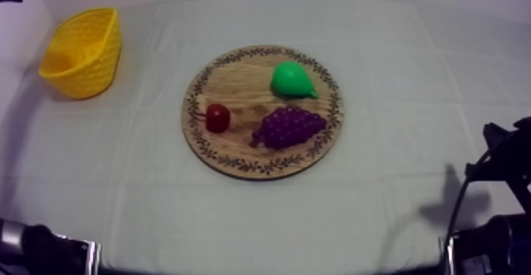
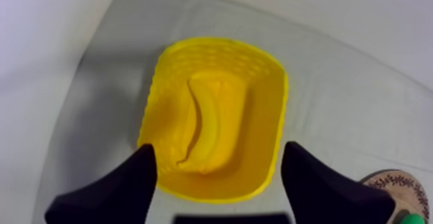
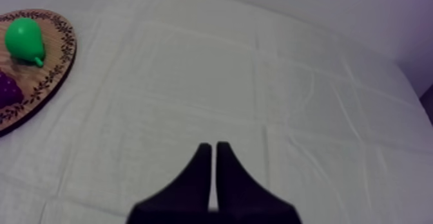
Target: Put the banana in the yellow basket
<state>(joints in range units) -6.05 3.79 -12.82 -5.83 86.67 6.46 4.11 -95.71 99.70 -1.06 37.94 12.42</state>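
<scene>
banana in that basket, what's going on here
The banana lies inside the yellow basket, and the left claw hangs open right above it, holding nothing. The right claw is shut on nothing over the cloth beside the wooden board. The pear, the grapes and the small red fruit sit on the board. The banana's move looks done.

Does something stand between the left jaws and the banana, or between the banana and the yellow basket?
Nothing visible does. The curved yellow toy banana lies inside the yellow woven basket, and the left arm's jaws stand open above it with only air between.
</scene>
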